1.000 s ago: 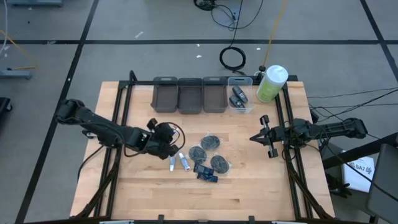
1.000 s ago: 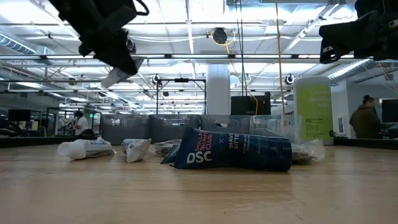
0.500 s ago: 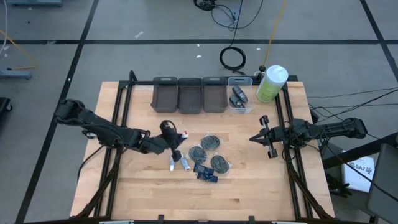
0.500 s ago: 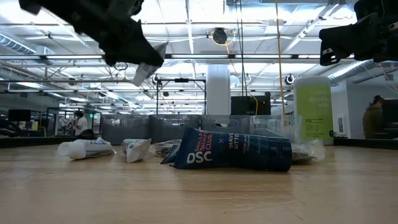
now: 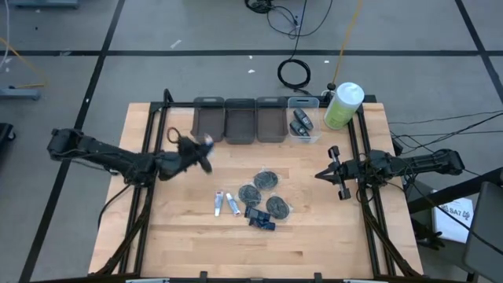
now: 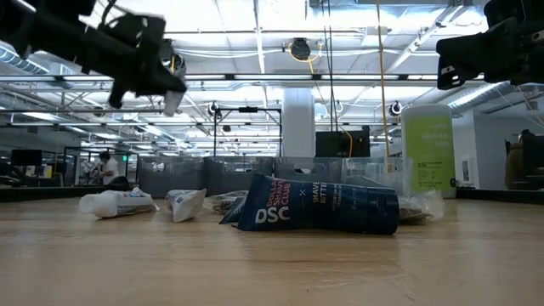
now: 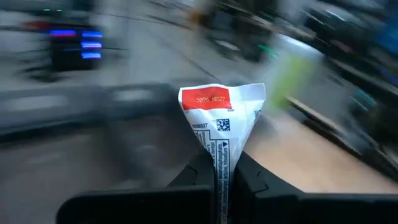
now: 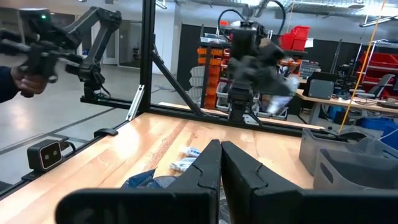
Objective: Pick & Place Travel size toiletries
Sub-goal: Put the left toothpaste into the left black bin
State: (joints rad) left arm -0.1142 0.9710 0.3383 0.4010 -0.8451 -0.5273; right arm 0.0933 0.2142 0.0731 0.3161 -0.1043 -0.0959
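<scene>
Along table's back edge, three dark bins (image 5: 240, 123), clear bin (image 5: 302, 126) holding dark pieces — left pincer (image 5: 206, 145) clamping sachet (image 7: 221, 121), right pincer (image 5: 321, 174) closed, holding nothing.

We see a light wood table (image 5: 181, 236) w/ black frame rails, on a grey floor (image 5: 78, 79) marked w/ dark tape lines. A coiled black cable (image 5: 294, 74) lies on the floor behind the table. Low view: big open hall, white ceiling w/ strip lights (image 6: 255, 38), white pillar (image 6: 298, 110), a person (image 6: 108, 167) far off at left, desks & monitors behind.
</scene>
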